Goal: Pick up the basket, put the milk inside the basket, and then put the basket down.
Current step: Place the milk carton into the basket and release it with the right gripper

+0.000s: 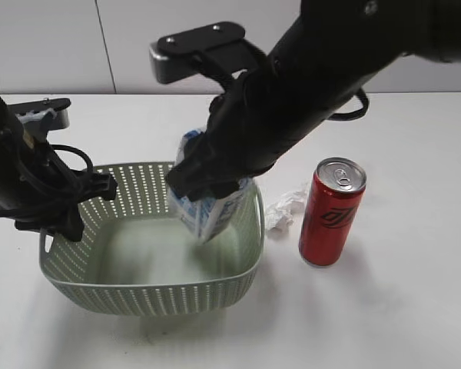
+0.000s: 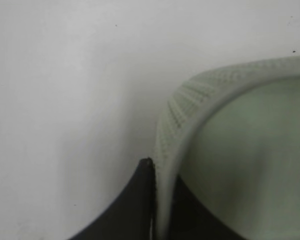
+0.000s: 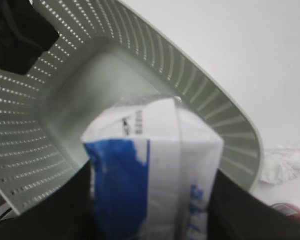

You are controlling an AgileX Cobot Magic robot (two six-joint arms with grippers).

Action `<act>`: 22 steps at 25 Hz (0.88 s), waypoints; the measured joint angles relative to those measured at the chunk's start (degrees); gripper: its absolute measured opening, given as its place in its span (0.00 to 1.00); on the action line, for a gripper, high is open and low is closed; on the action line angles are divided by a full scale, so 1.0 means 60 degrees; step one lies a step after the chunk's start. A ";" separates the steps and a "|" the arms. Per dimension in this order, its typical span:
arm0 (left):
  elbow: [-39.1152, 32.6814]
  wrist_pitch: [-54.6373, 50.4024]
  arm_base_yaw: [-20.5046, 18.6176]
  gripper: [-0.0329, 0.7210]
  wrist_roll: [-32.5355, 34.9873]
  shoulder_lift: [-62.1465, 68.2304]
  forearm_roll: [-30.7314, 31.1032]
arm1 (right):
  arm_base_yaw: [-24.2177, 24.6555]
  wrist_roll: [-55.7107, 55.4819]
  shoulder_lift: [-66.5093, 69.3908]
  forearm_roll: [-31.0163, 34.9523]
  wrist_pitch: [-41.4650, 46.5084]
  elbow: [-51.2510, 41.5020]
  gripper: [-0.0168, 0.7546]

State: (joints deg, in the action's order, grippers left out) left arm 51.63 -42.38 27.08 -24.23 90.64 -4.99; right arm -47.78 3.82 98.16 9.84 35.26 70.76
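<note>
Basket (image 1: 150, 292) and milk (image 1: 207, 207) are both in the arms' keeping at this point, and the way each is held looks matched to the step in hand: getting the carton inside. The left gripper (image 1: 58, 223) has its jaws closed on the basket's left rim; in the left wrist view one dark finger sits outside the pale green wall and the other inside, the wall pinched between them. That grip seems meant to steady the basket while the other arm works over it. Whether the basket is lifted clear of the bench (image 1: 415, 307) or rests on it I cannot tell; a soft shadow lies under its near side.

The right gripper (image 1: 207, 188) reaches in from the upper right with its jaws clamped on the milk carton, dark fingers on either flank of it in the right wrist view. The carton hangs tilted, its lower end already below the rim and over the right part of the basket's bare floor, close to the right wall. Holding it by the sides leaves the bottom free to be set down.

A red can (image 1: 332, 213) stands upright on the bench just right of the basket, with a crumpled white scrap (image 1: 286, 209) between them; neither touches the carton. My judgement is that lowering and release come next
</note>
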 joint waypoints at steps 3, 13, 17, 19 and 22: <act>0.0000 0.0000 0.0000 0.04 0.0000 0.0000 0.0000 | 0.0000 0.0421 0.0584 0.0270 -0.0021 0.0000 0.44; 0.0000 0.0000 0.0000 0.04 0.0039 0.0000 0.0000 | -0.0079 0.0771 0.1209 0.0414 -0.0581 0.0000 0.44; 0.0000 0.0000 0.0000 0.04 0.0060 0.0000 0.0000 | -0.0079 0.0803 0.1209 0.0428 -0.0624 0.0012 0.53; -0.0021 -0.0102 0.0000 0.04 0.0083 0.0019 0.0115 | -0.0079 0.0888 0.1209 0.0455 -0.0636 0.0112 0.66; -0.0031 -0.0196 0.0000 0.04 0.0154 0.0014 0.0106 | -0.0079 0.1113 0.1209 0.0457 -0.0096 0.0499 0.80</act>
State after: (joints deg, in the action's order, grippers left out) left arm 51.45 -43.56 27.08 -23.31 90.72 -4.36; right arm -48.25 10.50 105.41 12.58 34.68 73.76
